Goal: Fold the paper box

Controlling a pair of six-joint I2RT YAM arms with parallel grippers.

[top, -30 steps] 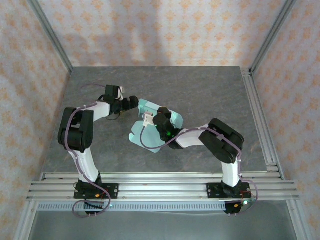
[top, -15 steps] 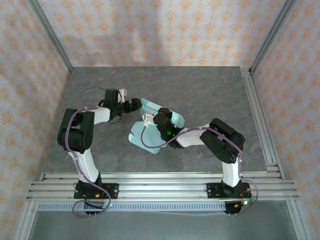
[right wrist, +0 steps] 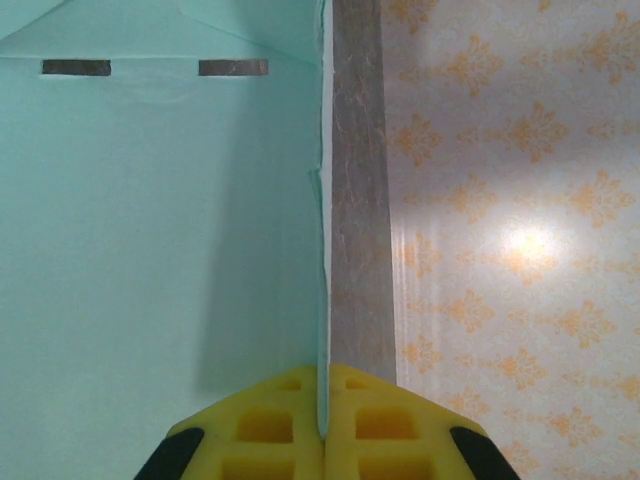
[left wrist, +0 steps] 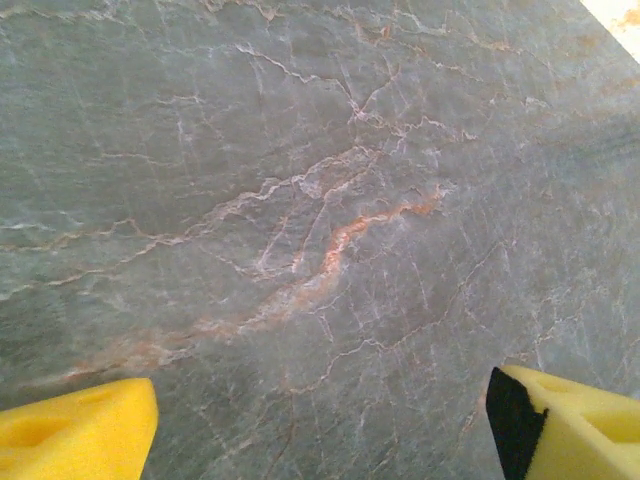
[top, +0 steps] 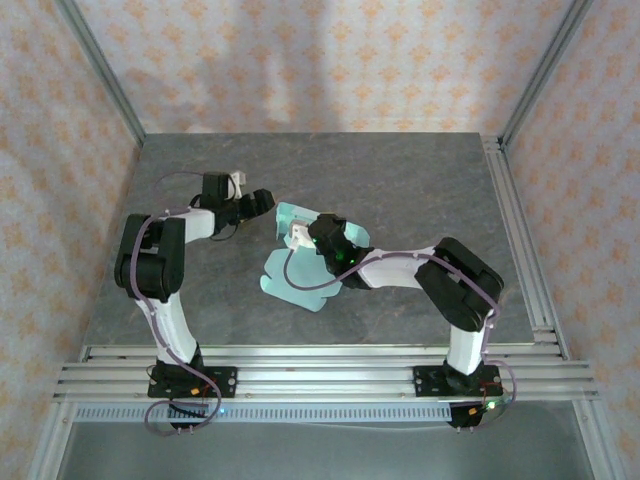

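At centre, the paper box (top: 287, 281) is pale mint; two-slotted.

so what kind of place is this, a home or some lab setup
Most likely a robot lab test cell: a left arm and right arm bolted to aluminium rails, and a stone-look tabletop boxed in by patterned panels.

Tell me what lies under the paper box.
The grey table is under the paper box; grey shows through two slots. The sheet itself hides the rest beneath. The right gripper pinches its edge.
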